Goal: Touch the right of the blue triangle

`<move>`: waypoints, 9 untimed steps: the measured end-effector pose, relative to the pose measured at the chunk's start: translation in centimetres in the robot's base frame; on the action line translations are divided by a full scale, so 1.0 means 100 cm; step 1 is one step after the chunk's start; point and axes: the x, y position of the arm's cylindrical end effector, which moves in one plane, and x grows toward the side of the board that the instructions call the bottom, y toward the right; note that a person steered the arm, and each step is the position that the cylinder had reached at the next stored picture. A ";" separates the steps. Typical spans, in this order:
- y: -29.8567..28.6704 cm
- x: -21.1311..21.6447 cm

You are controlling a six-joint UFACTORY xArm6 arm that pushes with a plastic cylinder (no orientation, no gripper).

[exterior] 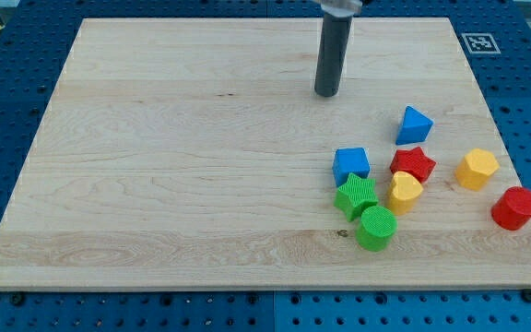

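Camera view: my tip (326,93) is resting up-left of the blue triangle (414,124), well apart; no pincer is showing.

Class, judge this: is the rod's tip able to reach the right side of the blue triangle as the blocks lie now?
Probably yes. My tip sits up-left of the blue triangle, apart from it, and the board right of the triangle looks bare; the yellow hexagon lies lower.
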 end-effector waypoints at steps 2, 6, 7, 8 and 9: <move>0.059 -0.005; 0.153 0.048; 0.153 0.048; 0.135 0.048; 0.122 0.048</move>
